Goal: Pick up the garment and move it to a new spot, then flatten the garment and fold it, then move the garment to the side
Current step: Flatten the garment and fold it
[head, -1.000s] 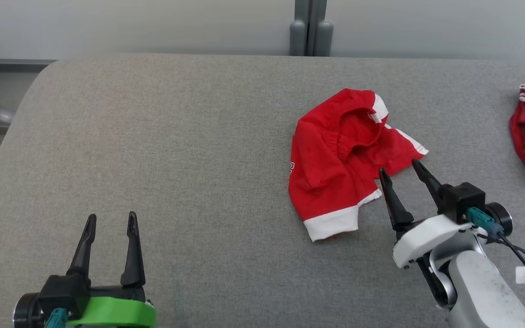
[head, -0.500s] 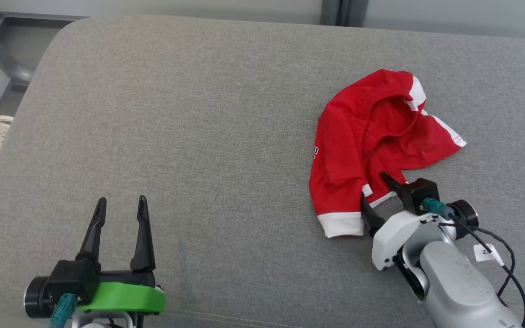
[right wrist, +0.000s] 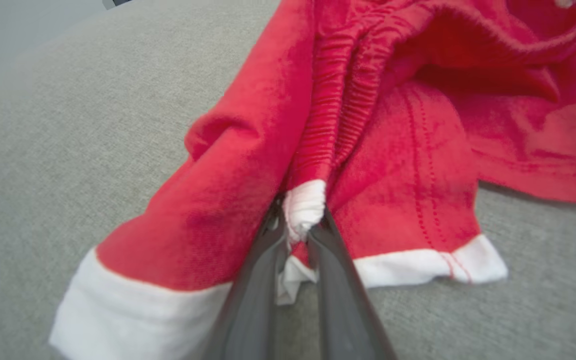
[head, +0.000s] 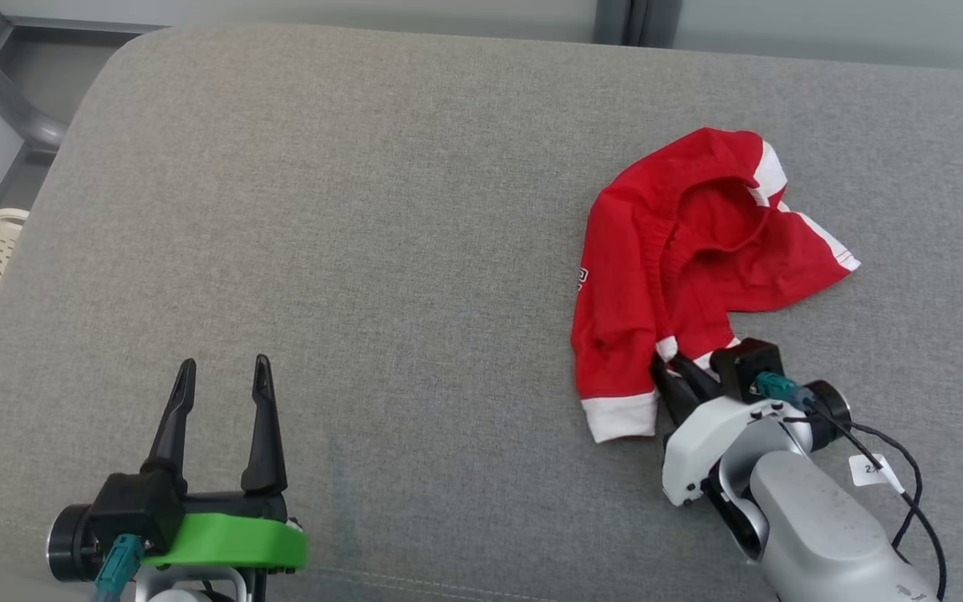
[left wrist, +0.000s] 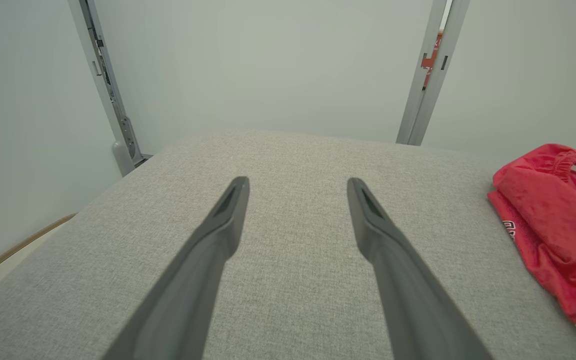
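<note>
On my left gripper (head: 224, 362) I see two long, tapering black fingers on a black block, backed by a bright green bracket (head: 222, 542) with a teal plug (head: 118, 562). My right gripper (head: 670, 366) matches them, but wears a white shell (head: 703, 443) — behind it come a speckled grey forearm (head: 833, 535), a looping black cable (head: 908, 468) and a small white tag (head: 870, 470).

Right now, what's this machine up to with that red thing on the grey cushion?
The robot is about to pick up red shorts lying crumpled on the grey padded surface. Its right gripper has its jaws pinched shut on a bunched bit of white hem. The left gripper sits open over bare fabric, apart from the shorts, which are not yet lifted.
</note>
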